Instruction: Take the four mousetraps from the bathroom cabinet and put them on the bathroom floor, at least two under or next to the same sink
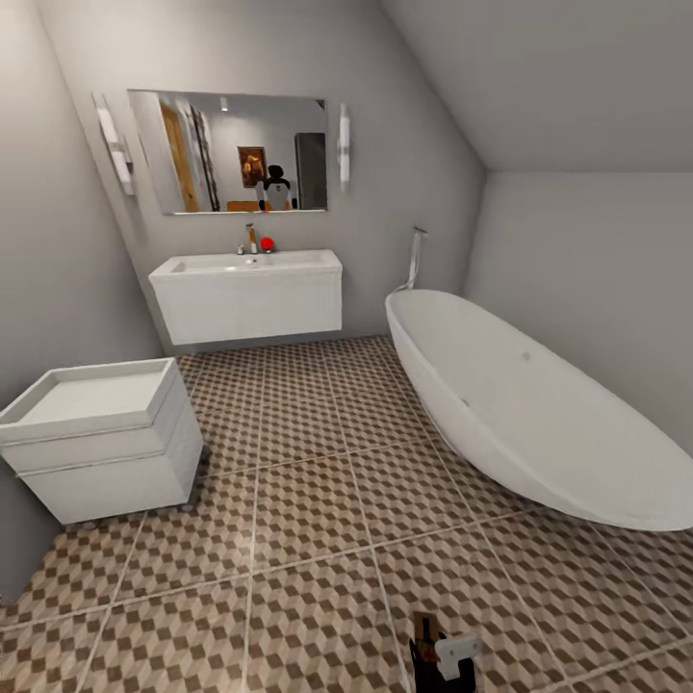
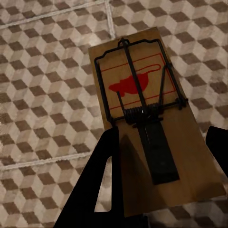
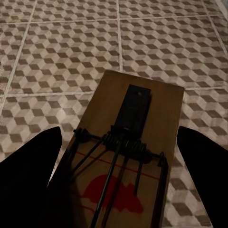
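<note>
A mousetrap [image 2: 147, 118] sits between the left gripper's [image 2: 161, 190] two dark fingers [image 2: 102, 175], which press on its long edges at the near end, clamping the tan board. Its long axis runs away from the wrist camera, the black plate nearest the gripper, the coil spring across the middle, and the red mouse print and wire bow at the far end. It is held above the bathroom floor [image 2: 42, 95], not touching the tiles.

A second mousetrap [image 3: 130, 152] lies between the right gripper's [image 3: 123, 190] fingers [image 3: 28, 175], which flank its long sides, though I cannot tell whether they touch the wood. This board also runs lengthwise away from the camera, but turned the other way: the red mouse print is near the gripper and the black plate points outward, over the cube-patterned tiles.

In the head view, a small dark and white part of an arm, with a bit of tan board, shows at the bottom edge, over the bathroom floor [image 1: 318, 520]. Well beyond it, the bathroom sink [image 1: 248, 294] hangs on the far wall beneath a mirror [image 1: 231, 152]. A white box-shaped unit [image 1: 101, 438] stands by the left wall, and an oval bathtub [image 1: 520, 414] lies along the right.
</note>
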